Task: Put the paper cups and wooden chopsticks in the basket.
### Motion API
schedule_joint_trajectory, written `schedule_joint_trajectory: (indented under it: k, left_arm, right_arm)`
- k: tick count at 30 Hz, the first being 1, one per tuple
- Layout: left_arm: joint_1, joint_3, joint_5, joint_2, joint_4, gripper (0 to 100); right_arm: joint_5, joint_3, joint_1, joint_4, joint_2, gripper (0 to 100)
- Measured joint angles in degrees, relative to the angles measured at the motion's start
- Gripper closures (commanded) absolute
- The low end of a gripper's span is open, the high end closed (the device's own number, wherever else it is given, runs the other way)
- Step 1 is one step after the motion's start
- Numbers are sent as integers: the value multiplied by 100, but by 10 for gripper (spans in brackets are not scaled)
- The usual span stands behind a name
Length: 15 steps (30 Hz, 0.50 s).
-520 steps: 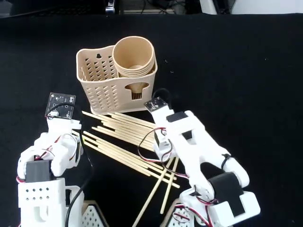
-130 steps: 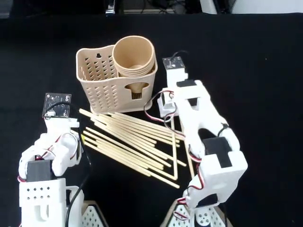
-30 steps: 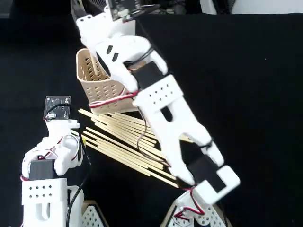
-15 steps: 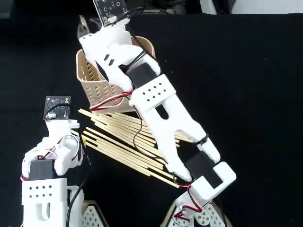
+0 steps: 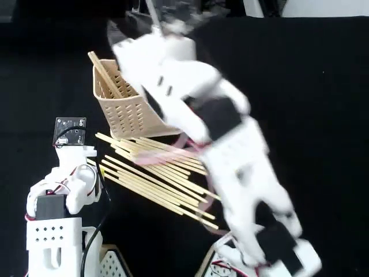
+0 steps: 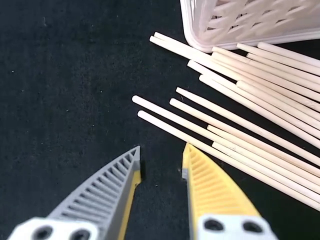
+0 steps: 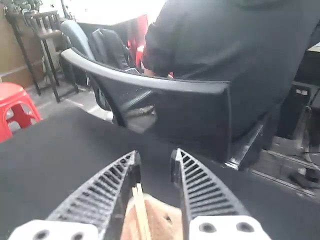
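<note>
The beige basket (image 5: 122, 109) stands at the back left of the black table, its right half hidden behind my raised right arm (image 5: 196, 98). Two chopsticks lean in the basket, poking out over its left rim. My right gripper (image 7: 153, 155) is high above the basket with its fingers apart, and two chopsticks (image 7: 140, 207) and a tan surface show below between them. Several wooden chopsticks (image 5: 155, 170) lie fanned out in front of the basket. My left gripper (image 6: 160, 152) hangs open just short of the chopsticks' (image 6: 235, 130) near ends, beside the basket's corner (image 6: 235, 25).
The left arm (image 5: 60, 193) sits at the front left, the right arm's base (image 5: 271, 248) at the front right. Bare black tabletop (image 5: 311, 115) spreads to the right. A black chair (image 7: 165, 95) and a red stool (image 7: 15, 100) stand beyond the table's far edge.
The right arm has swung up from over the chopsticks to above the basket. Two chopsticks now lean in the basket's left part. The left arm has kept still.
</note>
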Motion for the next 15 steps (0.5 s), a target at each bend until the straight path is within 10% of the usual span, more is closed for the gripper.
schedule_joint_trajectory:
  k: [15]
  left_arm:
    - [862, 0, -290, 0, 9, 848]
  right_arm:
    - [360, 2497, 3727, 2391, -1767, 980]
